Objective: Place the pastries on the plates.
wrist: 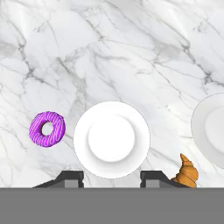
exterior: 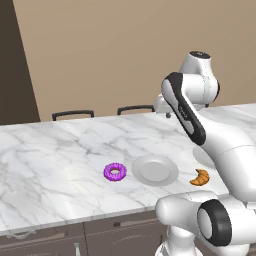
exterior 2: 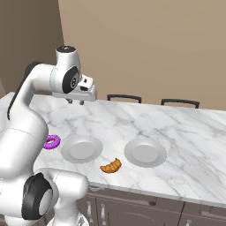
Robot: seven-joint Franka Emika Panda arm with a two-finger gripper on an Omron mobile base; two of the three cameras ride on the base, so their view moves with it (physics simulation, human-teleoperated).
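Observation:
A purple-frosted donut [exterior: 115, 172] [exterior 2: 51, 142] [wrist: 47, 129] lies on the marble counter, just left of a light-grey plate [exterior: 155, 170] [exterior 2: 81, 148] [wrist: 111, 139] that holds nothing. The golden-brown croissant [exterior: 200, 177] [exterior 2: 111, 166] [wrist: 187, 173] rests near the counter's front edge, between that plate and a second bare plate [exterior 2: 145, 152] [wrist: 212, 129]. My gripper [exterior 2: 76, 102] [wrist: 111, 177] hangs well above the counter, pointing down over the first plate. Its fingers stand apart with nothing between them.
The marble counter [exterior: 60, 150] runs wide to both sides, with drawers under its front edge. Two dark chair backs [exterior 2: 124, 97] [exterior 2: 180, 102] rise behind its far edge, against a tan wall. My arm hides part of the second plate in the left base view.

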